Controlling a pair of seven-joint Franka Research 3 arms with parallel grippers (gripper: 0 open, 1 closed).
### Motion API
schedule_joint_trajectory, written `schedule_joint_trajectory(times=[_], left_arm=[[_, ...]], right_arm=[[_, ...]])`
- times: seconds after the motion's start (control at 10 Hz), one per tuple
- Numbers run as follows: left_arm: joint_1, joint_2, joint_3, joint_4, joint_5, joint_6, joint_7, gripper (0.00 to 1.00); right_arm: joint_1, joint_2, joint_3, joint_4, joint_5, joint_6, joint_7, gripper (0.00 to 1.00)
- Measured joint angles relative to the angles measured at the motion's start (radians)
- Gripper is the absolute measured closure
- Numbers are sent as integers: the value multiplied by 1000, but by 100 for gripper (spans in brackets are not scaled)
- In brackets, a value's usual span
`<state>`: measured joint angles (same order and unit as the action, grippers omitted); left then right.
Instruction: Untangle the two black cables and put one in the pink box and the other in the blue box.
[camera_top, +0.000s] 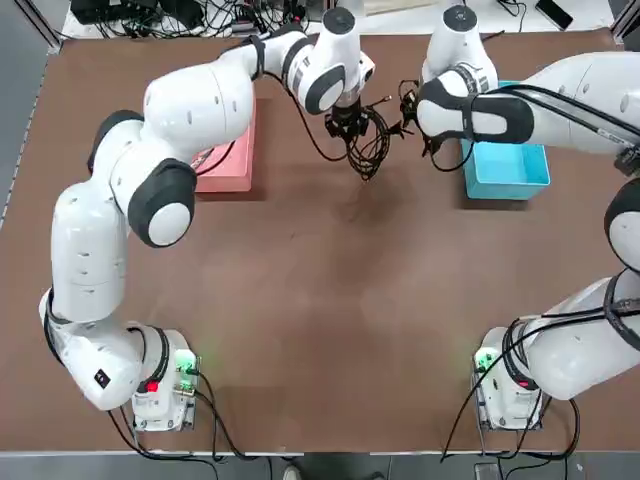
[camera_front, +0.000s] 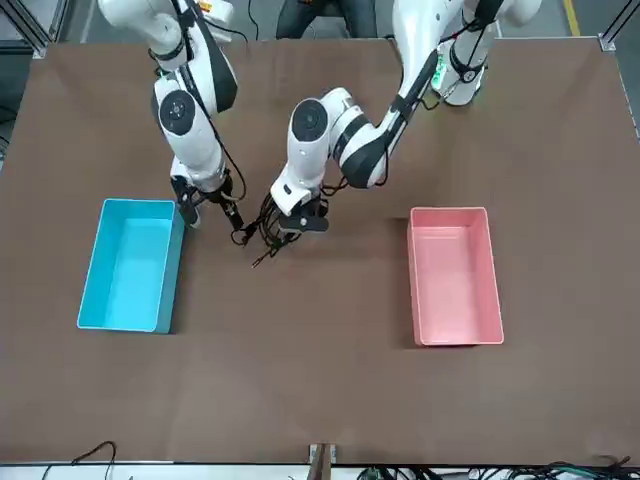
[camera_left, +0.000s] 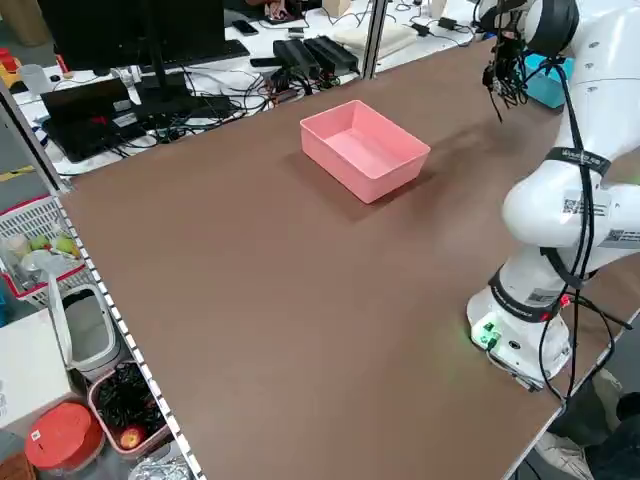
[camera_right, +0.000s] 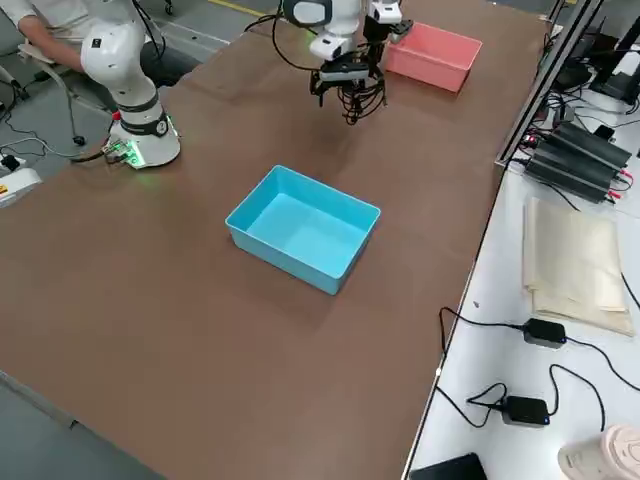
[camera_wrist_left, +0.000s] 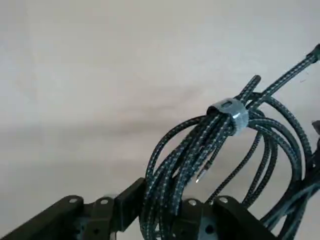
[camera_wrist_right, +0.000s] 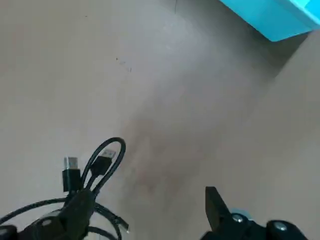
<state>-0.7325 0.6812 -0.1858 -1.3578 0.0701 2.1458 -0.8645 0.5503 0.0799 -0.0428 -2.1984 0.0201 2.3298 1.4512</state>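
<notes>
Brown table (camera_top: 330, 320): most of the top view is filled by it; both boxes are set on it.
Cables (camera_top: 368, 140): one tangled black bundle is held above the table at upper centre of the top view, between the boxes; in the left wrist view the loops (camera_wrist_left: 210, 150) are bound by a grey band.
Left gripper (camera_top: 347, 125): it is clamped shut on the cables at upper centre of the top view.
Right gripper (camera_front: 212, 212): its jaws are spread wide, nothing gripped; in the front view it is seen left of centre, between the blue box and the bundle.
Pink box (camera_top: 238, 160): upper left of the top view, partly hidden under the left arm, no cable inside.
Blue box (camera_top: 508, 168): upper right of the top view, no cable inside.
</notes>
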Motion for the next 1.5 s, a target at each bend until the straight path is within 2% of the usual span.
schedule_joint_trajectory(times=[0.5,1.0,1.1,1.3,1.5], left_arm=[[-9,0,-4,0,-3,0,-1,89],[-10,0,-6,4,-16,0,-1,89],[-10,0,-6,7,-16,0,-1,89],[-10,0,-7,9,-16,0,-1,89],[-10,0,-7,9,-16,0,-1,89]], right_arm=[[12,7,-2,31,0,29,11,0],[13,88,-2,31,0,109,12,4],[15,88,-1,32,0,110,18,13],[28,88,-1,33,0,110,34,46],[42,88,0,33,0,108,37,60]])
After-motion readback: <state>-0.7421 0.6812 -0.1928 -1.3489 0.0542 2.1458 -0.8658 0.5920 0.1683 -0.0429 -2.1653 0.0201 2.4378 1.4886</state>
